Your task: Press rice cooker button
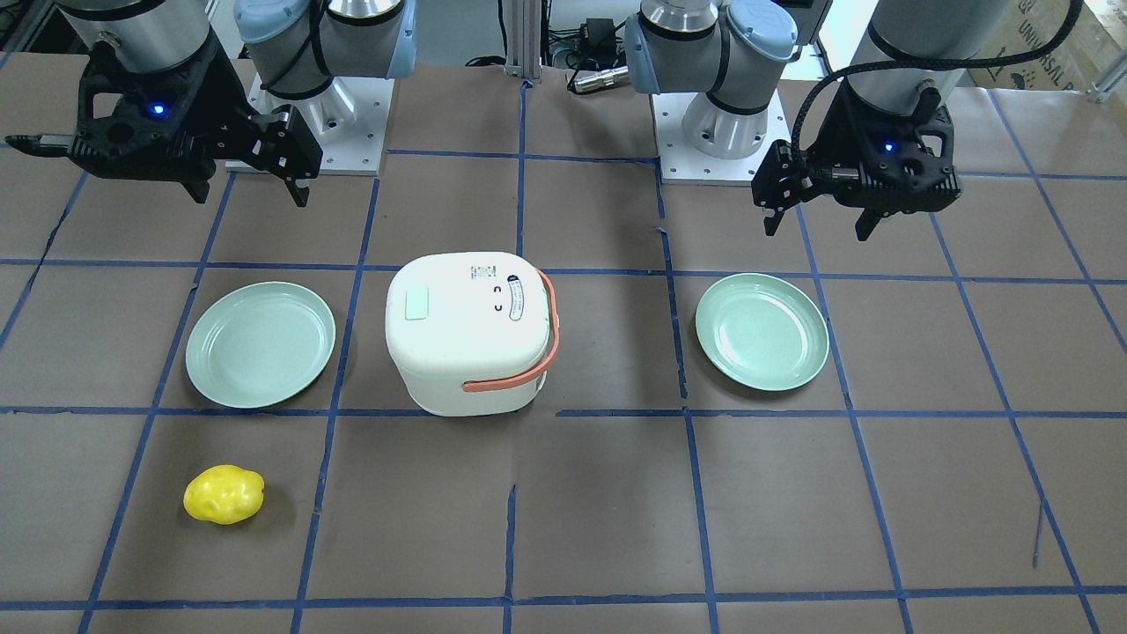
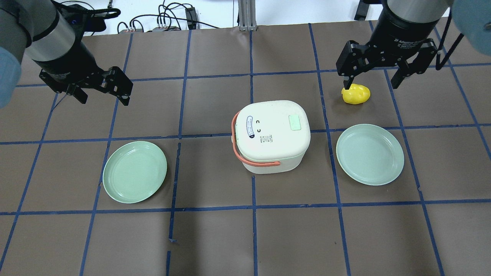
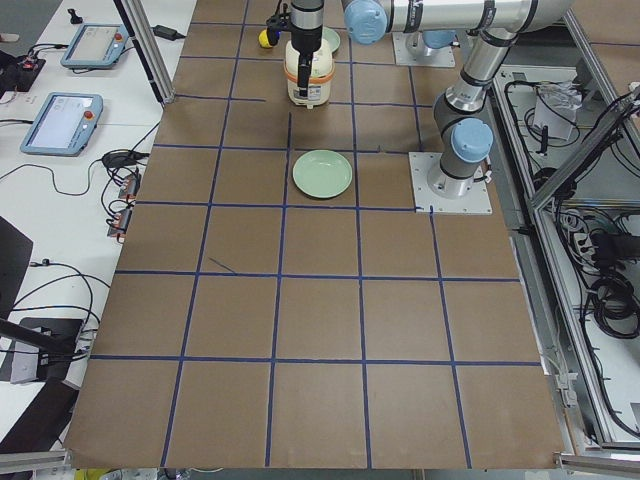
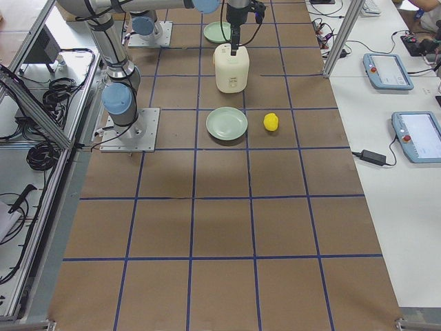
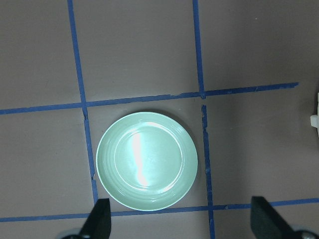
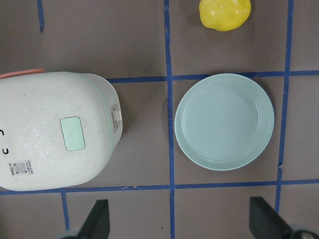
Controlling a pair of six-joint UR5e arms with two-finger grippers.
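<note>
The white rice cooker with an orange handle stands mid-table, lid closed. Its pale green button sits on the lid's right side in the top view and the right wrist view. My right gripper is open and empty, raised above the table to the far right of the cooker, near a yellow fruit. My left gripper is open and empty, raised far left of the cooker. Neither touches the cooker.
A green plate lies left of the cooker and another lies right of it. A yellow lumpy fruit lies beyond the right plate. The left wrist view shows the left plate.
</note>
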